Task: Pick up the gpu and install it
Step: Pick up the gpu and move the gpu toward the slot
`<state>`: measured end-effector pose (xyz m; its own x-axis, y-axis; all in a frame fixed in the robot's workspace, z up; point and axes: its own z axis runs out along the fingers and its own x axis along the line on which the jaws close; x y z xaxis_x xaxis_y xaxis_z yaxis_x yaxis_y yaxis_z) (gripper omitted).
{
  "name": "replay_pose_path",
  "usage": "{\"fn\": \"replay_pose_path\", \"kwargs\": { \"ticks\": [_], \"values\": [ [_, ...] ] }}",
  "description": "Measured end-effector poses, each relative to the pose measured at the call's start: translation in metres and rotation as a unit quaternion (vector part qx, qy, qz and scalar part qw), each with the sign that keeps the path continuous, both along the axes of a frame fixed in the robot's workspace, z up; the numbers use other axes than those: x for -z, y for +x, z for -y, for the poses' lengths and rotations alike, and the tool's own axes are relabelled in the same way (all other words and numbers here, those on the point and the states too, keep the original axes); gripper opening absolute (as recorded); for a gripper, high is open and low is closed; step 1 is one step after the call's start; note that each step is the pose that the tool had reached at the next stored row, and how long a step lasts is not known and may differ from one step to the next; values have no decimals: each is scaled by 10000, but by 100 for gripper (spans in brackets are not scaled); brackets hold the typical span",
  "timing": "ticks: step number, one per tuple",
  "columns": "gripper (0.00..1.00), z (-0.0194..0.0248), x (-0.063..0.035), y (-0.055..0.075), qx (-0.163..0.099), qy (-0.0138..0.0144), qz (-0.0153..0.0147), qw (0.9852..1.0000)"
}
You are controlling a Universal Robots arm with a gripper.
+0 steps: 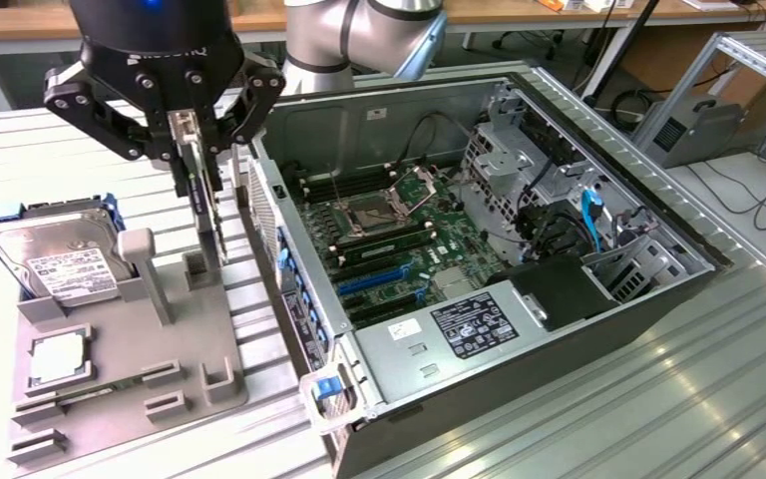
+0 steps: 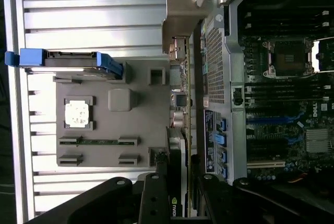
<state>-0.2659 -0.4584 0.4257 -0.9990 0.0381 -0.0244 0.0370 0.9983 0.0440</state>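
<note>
My gripper (image 1: 187, 148) is opening at the top edge of the gpu (image 1: 207, 215), a thin dark card that hangs on edge. The card is over the far side of the grey fixture (image 1: 131, 344), close beside the outer wall of the open computer case (image 1: 270, 215). I cannot tell whether its lower end still touches the fixture's holder. In the wrist view the gpu (image 2: 183, 104) runs edge-on away from my gripper (image 2: 181, 195), and its silver bracket (image 2: 180, 18) is at the far end. The blue expansion slots (image 1: 376, 281) lie on the motherboard inside the case.
On the fixture a hard drive (image 1: 57, 254) with blue rails stands at the exterior view's left, and a square silver CPU chip (image 1: 57, 357) sits nearer the front. A memory stick (image 2: 96, 141) lies in a slot. The ribbed metal table (image 1: 622, 399) surrounds the case.
</note>
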Motion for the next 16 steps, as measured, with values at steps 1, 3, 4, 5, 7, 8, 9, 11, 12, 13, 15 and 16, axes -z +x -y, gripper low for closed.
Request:
{"fn": "replay_pose_path", "kwargs": {
  "ticks": [1, 3, 4, 5, 7, 8, 9, 11, 12, 13, 15, 16],
  "values": [
    [27, 0, 0, 21, 0, 0, 0, 10000],
    [27, -2, 1, 89, 0, 1, 1, 10000],
    [27, -3, 0, 123, 0, 0, 1, 10000],
    [27, -4, 0, 142, 0, 0, 1, 10000],
    [27, -5, 0, 184, 0, 0, 0, 10000],
    [27, -5, 0, 204, 0, 0, 0, 10000],
    [27, -6, 0, 231, 0, 0, 0, 10000],
    [27, -8, 0, 296, 0, 1, 1, 10000],
    [27, -10, 0, 337, 0, 1, 0, 10000],
    [27, -10, 0, 367, 0, 0, 0, 10000],
    [27, -12, 0, 444, 0, 0, 0, 10000],
    [27, -13, 0, 496, 0, 0, 0, 10000]
  ]
}}
